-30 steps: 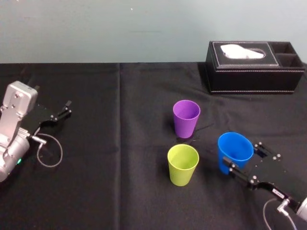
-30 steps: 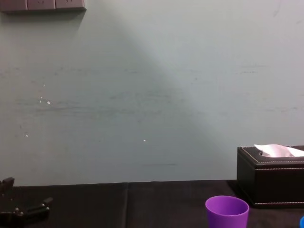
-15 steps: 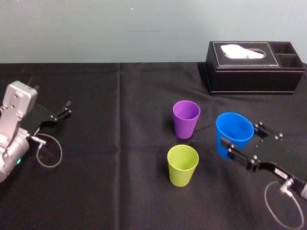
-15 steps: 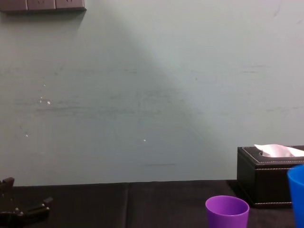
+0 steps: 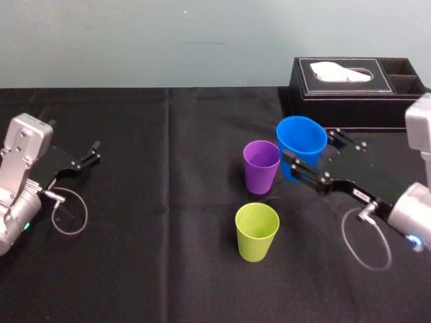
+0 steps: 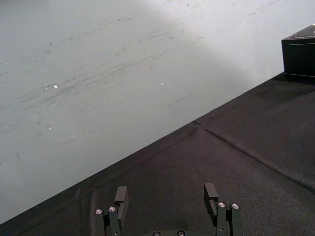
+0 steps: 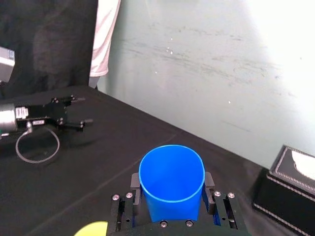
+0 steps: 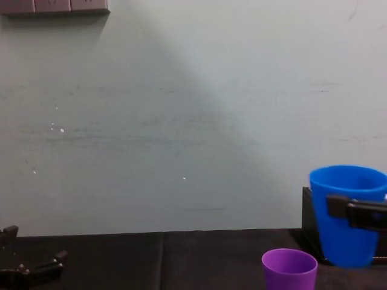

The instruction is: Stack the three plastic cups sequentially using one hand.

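Observation:
My right gripper is shut on the blue cup, holding it upright in the air just right of the purple cup. In the chest view the blue cup hangs above and right of the purple cup. The right wrist view shows the blue cup between both fingers of the right gripper. The yellow-green cup stands upright on the black cloth, nearer me than the purple one. My left gripper rests open at the far left, and the left wrist view shows the left gripper with nothing in it.
A black tissue box stands at the back right, close behind the lifted cup. A cable loop lies beside the left arm. The black cloth between the left arm and the cups is bare.
The right gripper has lifted the blue cup off the cloth and carried it back and to the left, up beside the purple cup. The left arm has not moved.

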{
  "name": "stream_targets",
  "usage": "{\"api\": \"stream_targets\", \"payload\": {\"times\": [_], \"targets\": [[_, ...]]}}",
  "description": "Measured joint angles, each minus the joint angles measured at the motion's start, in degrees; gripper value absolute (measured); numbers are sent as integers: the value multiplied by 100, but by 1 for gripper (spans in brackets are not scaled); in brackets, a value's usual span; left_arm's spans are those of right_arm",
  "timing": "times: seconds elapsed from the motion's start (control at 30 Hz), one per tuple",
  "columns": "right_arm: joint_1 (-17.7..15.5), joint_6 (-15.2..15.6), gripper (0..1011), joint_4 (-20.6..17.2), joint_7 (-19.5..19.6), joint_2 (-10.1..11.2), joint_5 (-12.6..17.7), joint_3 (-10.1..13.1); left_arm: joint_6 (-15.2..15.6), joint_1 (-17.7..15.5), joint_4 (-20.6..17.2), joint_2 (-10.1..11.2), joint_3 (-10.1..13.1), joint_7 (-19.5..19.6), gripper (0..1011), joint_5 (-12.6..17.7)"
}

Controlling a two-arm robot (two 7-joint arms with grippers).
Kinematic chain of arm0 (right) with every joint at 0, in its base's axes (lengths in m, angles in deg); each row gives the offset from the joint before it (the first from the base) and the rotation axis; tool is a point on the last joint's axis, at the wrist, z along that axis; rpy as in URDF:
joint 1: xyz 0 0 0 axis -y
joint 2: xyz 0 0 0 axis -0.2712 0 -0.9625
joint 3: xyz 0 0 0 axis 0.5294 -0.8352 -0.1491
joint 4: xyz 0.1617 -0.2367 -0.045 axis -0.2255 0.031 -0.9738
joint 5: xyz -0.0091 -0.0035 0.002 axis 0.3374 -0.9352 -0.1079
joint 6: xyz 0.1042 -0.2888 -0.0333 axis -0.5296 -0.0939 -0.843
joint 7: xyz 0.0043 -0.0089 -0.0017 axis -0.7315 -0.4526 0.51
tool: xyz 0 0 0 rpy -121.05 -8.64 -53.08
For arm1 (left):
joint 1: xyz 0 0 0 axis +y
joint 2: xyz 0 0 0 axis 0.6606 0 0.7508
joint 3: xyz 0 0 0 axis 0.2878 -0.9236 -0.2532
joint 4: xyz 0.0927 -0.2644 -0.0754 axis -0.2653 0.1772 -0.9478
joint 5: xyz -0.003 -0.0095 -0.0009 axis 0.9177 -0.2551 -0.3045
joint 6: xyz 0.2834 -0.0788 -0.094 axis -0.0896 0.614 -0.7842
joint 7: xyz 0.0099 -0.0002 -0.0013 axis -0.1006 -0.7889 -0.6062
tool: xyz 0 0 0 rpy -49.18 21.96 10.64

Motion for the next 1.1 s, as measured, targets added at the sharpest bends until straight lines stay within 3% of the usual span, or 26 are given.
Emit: {"api": "stream_targets", "payload": {"times": [0.23,0.5,1.1], "targets": [[626,123,726,432,-23,-226,-82,-367,0,0,0,0,0,0,1011,0],[1089,139,726,968,-85,-440,-116,-617,0,0,0,0,0,0,1012,0],[1595,-234,726,1945,-326,-650,46,-885,0,0,0,0,0,0,1011,0]]}}
